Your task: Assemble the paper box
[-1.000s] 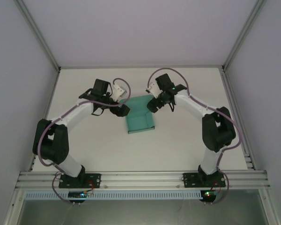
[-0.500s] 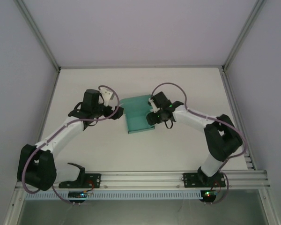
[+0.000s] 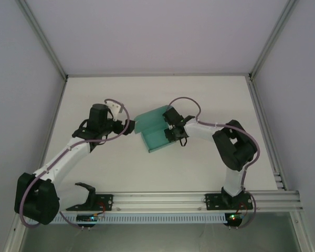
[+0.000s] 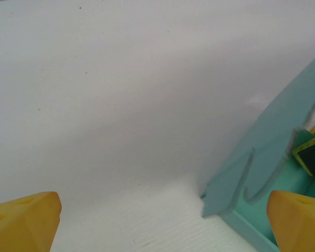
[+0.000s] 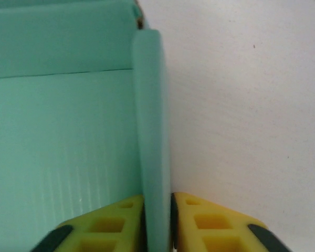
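The teal-green paper box (image 3: 155, 132) lies part-folded in the middle of the white table, its walls raised. My right gripper (image 3: 171, 131) is shut on the box's right wall (image 5: 152, 131); the yellow fingers (image 5: 210, 220) press that upright wall from both sides. My left gripper (image 3: 130, 126) stands open just left of the box, a little apart from it. In the left wrist view its yellow fingertips (image 4: 26, 220) sit wide apart, with the box's slotted left wall (image 4: 273, 157) rising at the right.
The white table (image 3: 121, 168) is ringed by white enclosure walls and aluminium posts. A metal rail (image 3: 157, 199) carrying both arm bases runs along the near edge.
My right gripper moved in to the box's right wall and closed on it; the box turned slightly. My left arm drew back to the left and rose slightly, its gripper staying open.
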Tool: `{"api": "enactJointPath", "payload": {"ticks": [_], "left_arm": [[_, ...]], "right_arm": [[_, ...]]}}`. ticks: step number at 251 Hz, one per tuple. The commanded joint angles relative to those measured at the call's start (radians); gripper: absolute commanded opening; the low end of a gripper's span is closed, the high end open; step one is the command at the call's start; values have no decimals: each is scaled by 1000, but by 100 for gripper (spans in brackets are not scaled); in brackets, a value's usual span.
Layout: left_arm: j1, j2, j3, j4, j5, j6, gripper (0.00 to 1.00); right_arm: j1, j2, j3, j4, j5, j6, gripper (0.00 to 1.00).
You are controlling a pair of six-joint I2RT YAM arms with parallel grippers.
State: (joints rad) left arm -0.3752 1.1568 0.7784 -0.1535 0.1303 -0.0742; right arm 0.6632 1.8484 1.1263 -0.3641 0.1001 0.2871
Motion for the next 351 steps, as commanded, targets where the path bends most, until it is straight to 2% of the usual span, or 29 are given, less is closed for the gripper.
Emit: {"api": "enactJointPath", "payload": {"ticks": [1, 22, 40, 82, 114, 147, 198, 232, 299, 315, 339, 351], "left_arm": [[-1, -29, 1, 2, -42, -24, 100], [-1, -36, -1, -7, -49, -28, 100], [-1, -40, -1, -14, -59, -33, 99], [-1, -44, 7, -35, -101, -40, 100], [-1, -40, 15, -55, -116, -42, 100], [-1, -24, 14, -53, -123, -31, 99], [-1, 18, 34, -61, -126, -41, 100], [-1, 30, 38, -49, -107, -43, 100], [-1, 43, 60, -18, -46, -38, 100], [-2, 54, 77, -19, -15, -22, 100], [-1, 73, 100, -16, 33, 1, 100], [-3, 86, 111, -20, 48, 10, 100]], "right_arm": [[16, 58, 38, -44, 95, 13, 8], [28, 86, 54, -82, 138, 16, 0], [39, 113, 58, -112, 219, 17, 0], [109, 243, 179, -328, 476, 74, 0], [137, 379, 289, -549, 608, 241, 0], [140, 433, 307, -554, 607, 258, 0], [142, 497, 376, -638, 703, 324, 0], [141, 420, 327, -535, 605, 289, 0], [122, 144, 236, -281, 461, 294, 32], [120, 105, 246, -256, 442, 285, 49], [117, 28, 244, -200, 436, 256, 64], [108, -9, 238, -185, 424, 247, 68]]}}
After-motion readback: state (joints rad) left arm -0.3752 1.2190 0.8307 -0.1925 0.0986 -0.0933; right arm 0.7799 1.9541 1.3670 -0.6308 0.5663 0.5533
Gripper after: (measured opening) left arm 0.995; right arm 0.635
